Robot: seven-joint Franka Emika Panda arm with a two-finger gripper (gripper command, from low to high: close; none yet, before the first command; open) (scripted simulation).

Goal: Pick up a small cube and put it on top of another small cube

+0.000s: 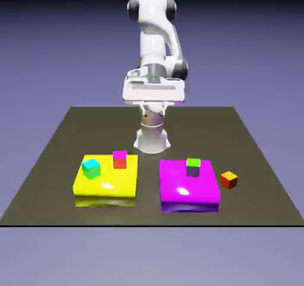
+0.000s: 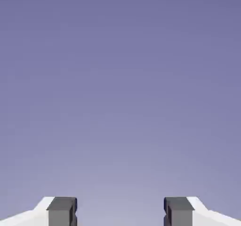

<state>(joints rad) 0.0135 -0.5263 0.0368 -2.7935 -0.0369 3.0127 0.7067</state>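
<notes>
The white arm (image 1: 152,44) stands upright near the top middle of the exterior view, its round base (image 1: 152,143) just below the middle of the frame. From the base the links rise to a rounded top between two dark joint caps, and a lower link bends down toward the exterior view's right, ending at another dark joint. The wide white hand (image 1: 154,90) spans the upper middle, in front of the column. In the hand view the gripper (image 2: 120,212) is open, its grey fingertips (image 2: 61,215) well apart at the bottom edge, left and right of the middle. The fingers look small and pale in the exterior view, so their exact tilt is hard to judge there.
</notes>
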